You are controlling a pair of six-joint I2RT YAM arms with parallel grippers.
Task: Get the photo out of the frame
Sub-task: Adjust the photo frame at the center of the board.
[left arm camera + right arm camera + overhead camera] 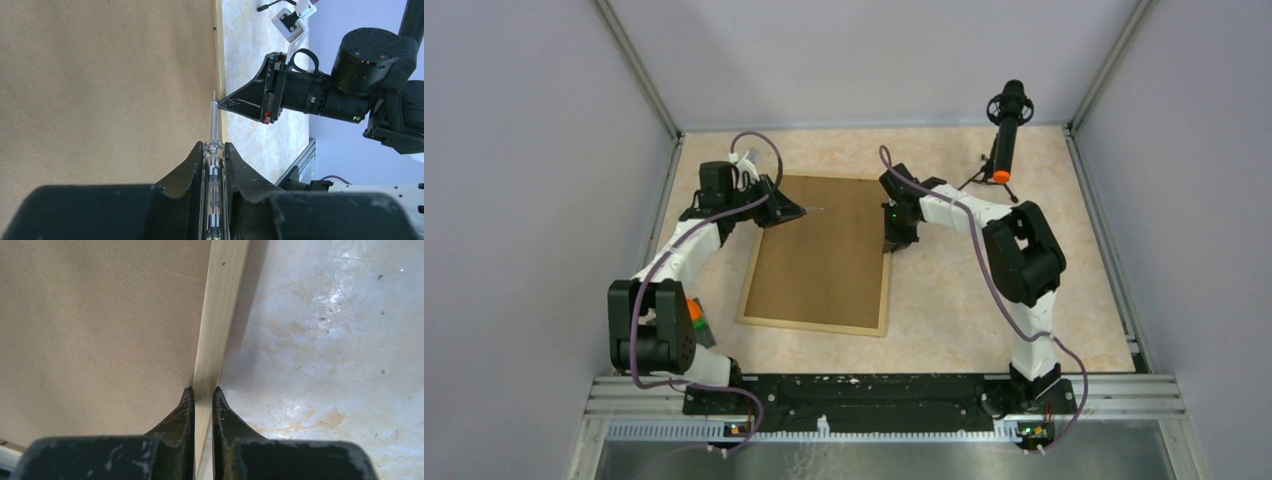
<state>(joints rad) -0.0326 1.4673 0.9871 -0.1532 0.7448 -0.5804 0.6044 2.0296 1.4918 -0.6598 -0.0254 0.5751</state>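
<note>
Right end effector [203, 393] clamps frame [222, 315] edge, front hidden; left end effector [214, 148] grips screwdriver [213, 122]

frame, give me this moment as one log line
frame: back up | left gripper: shut on tool, tip over frame back | right gripper: shut on frame edge | photo: hidden

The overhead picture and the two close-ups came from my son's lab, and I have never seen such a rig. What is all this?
Two robot arms are bolted at the near edge of a table. The overhead picture looks down from behind them. The other two come from a camera on each wrist. A picture frame lies back side up, showing its brown backing board. The left gripper holds a thin clear-handled tool, its metal tip pointing across the board. The right gripper pinches the frame's wooden rail. A telescope on a small stand is at the far right.
</note>
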